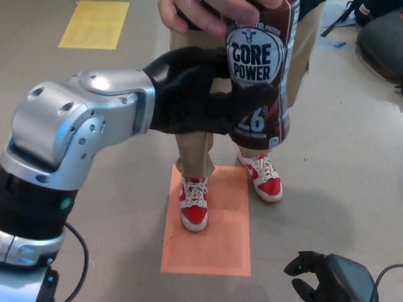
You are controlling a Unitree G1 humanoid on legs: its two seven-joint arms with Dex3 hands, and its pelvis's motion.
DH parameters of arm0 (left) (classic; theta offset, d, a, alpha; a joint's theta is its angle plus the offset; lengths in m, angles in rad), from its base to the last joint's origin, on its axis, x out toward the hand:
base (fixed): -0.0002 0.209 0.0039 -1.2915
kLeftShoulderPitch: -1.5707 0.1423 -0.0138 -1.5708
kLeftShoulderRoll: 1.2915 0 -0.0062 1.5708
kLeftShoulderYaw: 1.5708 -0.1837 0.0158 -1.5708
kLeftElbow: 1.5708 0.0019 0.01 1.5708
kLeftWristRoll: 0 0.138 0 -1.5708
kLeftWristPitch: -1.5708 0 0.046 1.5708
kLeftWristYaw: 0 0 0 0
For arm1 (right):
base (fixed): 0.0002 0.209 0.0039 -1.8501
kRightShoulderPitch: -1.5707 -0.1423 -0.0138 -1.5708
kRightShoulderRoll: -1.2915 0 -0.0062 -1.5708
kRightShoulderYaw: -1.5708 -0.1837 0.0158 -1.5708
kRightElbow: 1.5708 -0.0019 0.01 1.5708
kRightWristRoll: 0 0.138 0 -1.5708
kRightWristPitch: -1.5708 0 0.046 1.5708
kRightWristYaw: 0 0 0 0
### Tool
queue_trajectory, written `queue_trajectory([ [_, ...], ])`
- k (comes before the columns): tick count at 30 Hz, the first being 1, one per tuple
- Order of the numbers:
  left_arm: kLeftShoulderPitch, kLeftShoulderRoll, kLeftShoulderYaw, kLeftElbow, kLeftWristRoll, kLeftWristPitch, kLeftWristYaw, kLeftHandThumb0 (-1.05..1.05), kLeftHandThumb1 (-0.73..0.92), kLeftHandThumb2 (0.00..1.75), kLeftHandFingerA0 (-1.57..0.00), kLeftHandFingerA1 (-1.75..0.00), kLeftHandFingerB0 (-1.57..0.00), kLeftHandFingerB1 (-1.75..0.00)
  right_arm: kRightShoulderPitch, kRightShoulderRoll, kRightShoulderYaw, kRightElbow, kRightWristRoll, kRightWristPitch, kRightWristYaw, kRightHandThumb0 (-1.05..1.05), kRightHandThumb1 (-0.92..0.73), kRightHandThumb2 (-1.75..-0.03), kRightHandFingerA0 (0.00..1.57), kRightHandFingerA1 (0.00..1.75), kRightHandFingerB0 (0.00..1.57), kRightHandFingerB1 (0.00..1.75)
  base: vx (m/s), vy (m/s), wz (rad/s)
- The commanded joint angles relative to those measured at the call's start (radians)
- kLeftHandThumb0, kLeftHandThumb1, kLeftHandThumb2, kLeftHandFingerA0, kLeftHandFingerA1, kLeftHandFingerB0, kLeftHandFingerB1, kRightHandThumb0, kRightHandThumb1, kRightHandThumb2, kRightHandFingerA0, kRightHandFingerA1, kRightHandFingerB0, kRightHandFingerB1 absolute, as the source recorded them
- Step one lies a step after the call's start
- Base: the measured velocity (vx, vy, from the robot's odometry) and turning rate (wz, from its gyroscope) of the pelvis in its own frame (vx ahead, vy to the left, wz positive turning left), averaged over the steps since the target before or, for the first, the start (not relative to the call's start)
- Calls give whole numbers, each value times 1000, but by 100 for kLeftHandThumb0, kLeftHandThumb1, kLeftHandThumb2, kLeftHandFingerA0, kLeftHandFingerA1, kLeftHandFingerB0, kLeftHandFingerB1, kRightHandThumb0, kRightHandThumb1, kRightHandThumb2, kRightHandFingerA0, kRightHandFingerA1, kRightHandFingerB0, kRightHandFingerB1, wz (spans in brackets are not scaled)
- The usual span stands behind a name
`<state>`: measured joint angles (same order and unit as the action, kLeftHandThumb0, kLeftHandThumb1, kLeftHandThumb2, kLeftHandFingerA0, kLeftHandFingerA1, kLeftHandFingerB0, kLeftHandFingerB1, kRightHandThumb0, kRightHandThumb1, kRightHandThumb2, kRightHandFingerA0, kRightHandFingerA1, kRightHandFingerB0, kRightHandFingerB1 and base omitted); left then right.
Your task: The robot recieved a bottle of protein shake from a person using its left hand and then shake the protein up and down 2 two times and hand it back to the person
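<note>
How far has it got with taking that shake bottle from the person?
Mid-handover. The left hand has its black fingers around the Core Power bottle, but the person's hand grips its top too. Left to do: the person letting go, two shakes, handing it back. The right hand waits low, uninvolved.

The left hand (pixel 208 100) reaches forward from its silver forearm (pixel 82 132), black fingers (pixel 255 100) wrapped around the bottle (pixel 261 69). The right hand (pixel 315 277) hangs low, well below the bottle.
</note>
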<state>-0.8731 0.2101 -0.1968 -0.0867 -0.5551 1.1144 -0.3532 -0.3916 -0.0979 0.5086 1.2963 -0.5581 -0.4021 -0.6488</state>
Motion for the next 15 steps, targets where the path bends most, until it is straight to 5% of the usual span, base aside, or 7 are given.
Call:
queue_trajectory([
  [1,-31,-29,10,2,-1,72,3,-78,44,81,0,0,0,-1,-4,-15,-8,14,-17,-17,-30,-40,-68,-81,96,89,86,59,0,0,0],
  [5,-36,-29,7,15,20,63,4,-78,43,79,0,0,0,-1,-6,-14,-10,15,-21,-13,-34,-39,-67,-82,99,91,86,59,0,0,0],
  [6,-36,-33,5,33,36,45,14,-80,51,56,0,0,0,0,-7,-14,-10,15,-23,-9,-36,-41,-68,-81,98,88,86,60,0,0,0],
  [7,-35,-38,6,51,50,22,21,-78,43,79,0,0,0,-1,-9,-15,-9,16,-26,-2,-36,-40,-68,-81,98,89,86,60,0,0,0],
  [11,-45,-49,9,85,81,1,35,-77,44,80,0,0,0,-1,-13,-14,-10,17,-30,9,-31,-39,-68,-81,98,90,86,59,0,0,0],
  [12,-52,-58,18,127,96,-29,39,-74,50,56,0,0,0,0,-15,-11,-12,17,-29,11,-26,-38,-68,-83,98,91,86,58,0,0,0],
  [15,-69,-65,21,179,123,-69,40,-76,50,56,0,0,0,0,-21,-10,-14,19,-32,11,-23,-38,-67,-87,98,94,86,59,0,0,0],
])
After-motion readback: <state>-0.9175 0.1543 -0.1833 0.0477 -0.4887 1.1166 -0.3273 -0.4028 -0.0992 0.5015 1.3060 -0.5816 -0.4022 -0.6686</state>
